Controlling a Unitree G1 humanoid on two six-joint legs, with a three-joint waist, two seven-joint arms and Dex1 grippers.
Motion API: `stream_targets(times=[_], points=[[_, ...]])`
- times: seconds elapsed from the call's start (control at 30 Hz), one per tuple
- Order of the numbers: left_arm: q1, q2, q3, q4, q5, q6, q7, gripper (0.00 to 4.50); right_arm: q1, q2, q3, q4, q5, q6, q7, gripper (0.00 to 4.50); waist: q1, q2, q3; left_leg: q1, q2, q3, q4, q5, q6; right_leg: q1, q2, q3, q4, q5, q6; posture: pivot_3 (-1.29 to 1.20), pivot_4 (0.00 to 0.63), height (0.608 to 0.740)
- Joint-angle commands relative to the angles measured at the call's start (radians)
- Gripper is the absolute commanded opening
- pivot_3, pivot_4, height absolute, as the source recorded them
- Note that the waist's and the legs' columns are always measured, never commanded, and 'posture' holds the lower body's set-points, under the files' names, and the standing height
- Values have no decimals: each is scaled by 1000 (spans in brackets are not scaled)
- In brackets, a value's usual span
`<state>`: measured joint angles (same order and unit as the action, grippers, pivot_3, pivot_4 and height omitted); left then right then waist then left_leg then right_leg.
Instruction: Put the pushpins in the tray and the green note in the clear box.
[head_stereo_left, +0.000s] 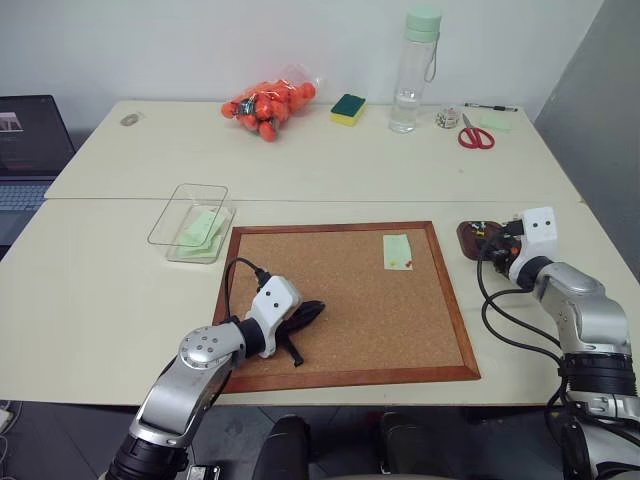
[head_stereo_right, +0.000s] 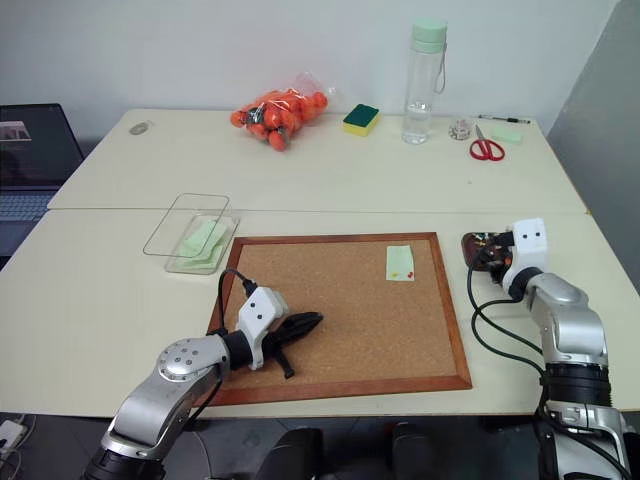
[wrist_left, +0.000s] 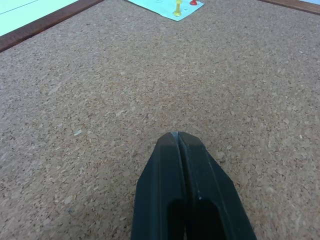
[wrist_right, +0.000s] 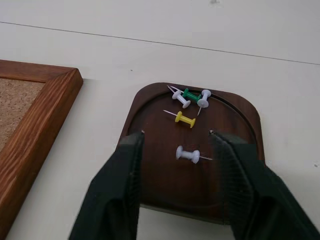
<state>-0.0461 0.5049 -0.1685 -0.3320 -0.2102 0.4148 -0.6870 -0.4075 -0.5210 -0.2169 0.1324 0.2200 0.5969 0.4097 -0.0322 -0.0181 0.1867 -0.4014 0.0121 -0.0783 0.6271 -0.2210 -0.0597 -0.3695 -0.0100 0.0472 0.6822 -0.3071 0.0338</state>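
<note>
The green note (head_stereo_left: 397, 249) lies on the cork board (head_stereo_left: 300, 262) near its far right corner, with a red pushpin (head_stereo_left: 408, 263) and a yellowish pushpin (head_stereo_left: 393, 265) stuck in its near edge. My left gripper (head_stereo_left: 312, 311) is shut and empty, low over the board's near left part; the note (wrist_left: 165, 6) lies ahead of it. The brown tray (wrist_right: 150, 105), just right of the board, holds several pushpins, among them a white pin (wrist_right: 189, 154). My right gripper (wrist_right: 177, 135) hovers open over it, holding nothing. The clear box (head_stereo_left: 180, 212), left of the board, has pale green paper inside.
At the back of the table are a bag of orange balls (head_stereo_left: 268, 103), a green-and-yellow sponge (head_stereo_left: 348, 109), a clear water bottle (head_stereo_left: 415, 72) and red scissors (head_stereo_left: 476, 134). A laptop (head_stereo_left: 30, 140) stands off the far left edge. The board's wooden frame (wrist_right: 30, 125) lies close to the tray.
</note>
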Motion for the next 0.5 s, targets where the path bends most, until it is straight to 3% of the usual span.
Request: stream_targets(times=[0.03, 0.23, 0.33, 0.5], points=[[-2, 0, -19, 9, 13, -8, -5, 0, -4, -21, -32, -17, 4, -11, -10, 3198, 0, 0, 0, 0, 0, 0, 0, 0, 0, 0, 0, 0, 0, 0, 0, 0, 150, 740], [-5, -3, -21, 17, 19, -16, -8, 0, 6, -27, -29, -19, 4, -7, -13, 4431, 0, 0, 0, 0, 0, 0, 0, 0, 0, 0, 0, 0, 0, 0, 0, 0, 150, 740], [-4, -3, -21, 17, 20, -18, -7, 0, 8, -19, -44, -41, 11, -61, -14, 4431, 0, 0, 0, 0, 0, 0, 0, 0, 0, 0, 0, 0, 0, 0, 0, 0, 150, 740], [-2, -1, -18, 24, 22, -25, -11, 0, 84, -7, -5, -246, 157, -61, 166, 4431, 0, 1, 0, 0, 0, 0, 0, 0, 0, 0, 0, 0, 0, 0, 1, 0, 150, 740]])
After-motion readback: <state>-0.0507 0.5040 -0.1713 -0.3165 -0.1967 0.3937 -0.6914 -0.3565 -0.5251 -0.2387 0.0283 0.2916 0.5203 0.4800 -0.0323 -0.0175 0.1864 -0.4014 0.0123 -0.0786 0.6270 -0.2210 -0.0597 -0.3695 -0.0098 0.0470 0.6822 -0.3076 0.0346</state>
